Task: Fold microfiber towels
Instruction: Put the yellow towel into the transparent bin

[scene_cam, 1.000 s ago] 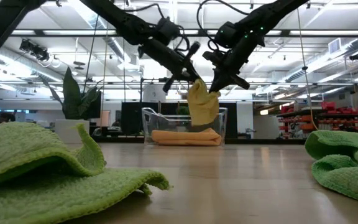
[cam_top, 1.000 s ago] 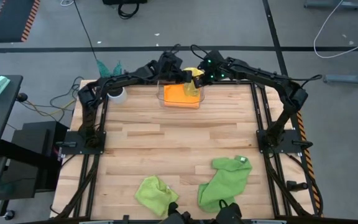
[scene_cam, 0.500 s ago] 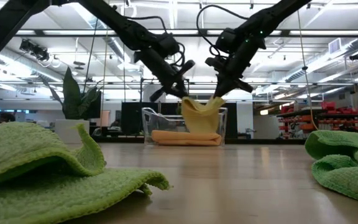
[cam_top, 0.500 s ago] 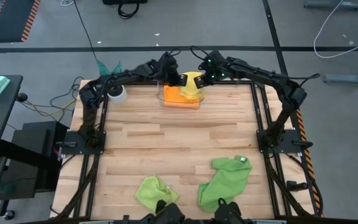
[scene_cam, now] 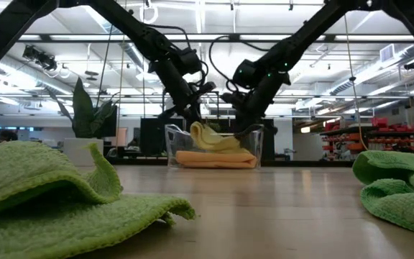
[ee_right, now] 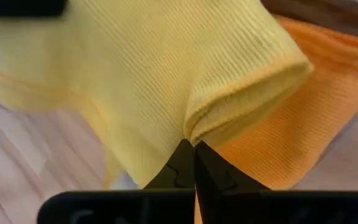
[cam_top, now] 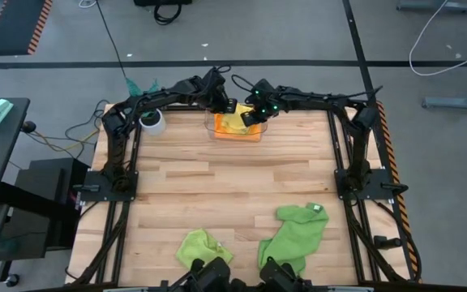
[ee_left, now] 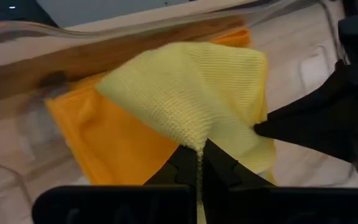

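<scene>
We see four plush towels — a folded yellow towel (cam_top: 235,122) draped on a flat orange towel (cam_top: 235,133), and a crumpled lime-green towel (cam_top: 200,247) beside a larger rumpled mid-green towel (cam_top: 295,235).

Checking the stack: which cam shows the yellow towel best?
Left wrist: yellow towel in the middle of the frame, draped on the orange towel. Right wrist shows a close fold; low view a lump in the bin; high view a small patch.
</scene>
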Tool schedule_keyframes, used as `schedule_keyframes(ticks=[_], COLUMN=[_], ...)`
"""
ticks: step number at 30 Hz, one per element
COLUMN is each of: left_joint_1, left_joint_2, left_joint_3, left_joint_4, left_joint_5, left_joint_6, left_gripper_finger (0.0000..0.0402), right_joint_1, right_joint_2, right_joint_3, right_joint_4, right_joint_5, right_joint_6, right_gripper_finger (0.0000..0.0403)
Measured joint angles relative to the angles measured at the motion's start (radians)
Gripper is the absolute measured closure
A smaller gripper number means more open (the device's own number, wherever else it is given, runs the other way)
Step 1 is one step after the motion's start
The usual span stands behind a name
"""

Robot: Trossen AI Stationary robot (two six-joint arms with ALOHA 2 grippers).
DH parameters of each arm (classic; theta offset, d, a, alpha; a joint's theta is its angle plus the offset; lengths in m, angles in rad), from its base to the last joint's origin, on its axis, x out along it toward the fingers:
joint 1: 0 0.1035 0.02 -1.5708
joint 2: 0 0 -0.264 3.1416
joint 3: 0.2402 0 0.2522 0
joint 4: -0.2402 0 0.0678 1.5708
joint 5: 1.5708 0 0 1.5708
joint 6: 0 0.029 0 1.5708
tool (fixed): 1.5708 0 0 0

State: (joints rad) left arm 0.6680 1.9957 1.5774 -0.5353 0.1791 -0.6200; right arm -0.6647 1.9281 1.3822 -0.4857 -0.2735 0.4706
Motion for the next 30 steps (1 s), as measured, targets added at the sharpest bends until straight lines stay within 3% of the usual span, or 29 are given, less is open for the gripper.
schedule_keyframes(ticks=[12,21,30], left_joint_1=[0.023,0.048,0.096], left_joint_2=[0.05,0.064,0.053], left_joint_3=[-0.016,-0.016,-0.014], left_joint_4=[-0.032,-0.037,-0.145], left_joint_5=[0.033,0.1,0.151], left_joint_6=[0.034,0.083,0.112], left_gripper_finger=[0.036,0.0307,0.0258], right_joint_1=[-0.003,-0.012,-0.016], right_joint_2=[-0.045,-0.047,-0.074], right_joint_3=[-0.001,-0.001,0.0], right_joint_4=[0.023,0.003,-0.014], right_joint_5=[0.067,0.067,0.057], right_joint_6=[-0.003,-0.002,0.006], right_gripper_finger=[0.0342,0.0283,0.0272])
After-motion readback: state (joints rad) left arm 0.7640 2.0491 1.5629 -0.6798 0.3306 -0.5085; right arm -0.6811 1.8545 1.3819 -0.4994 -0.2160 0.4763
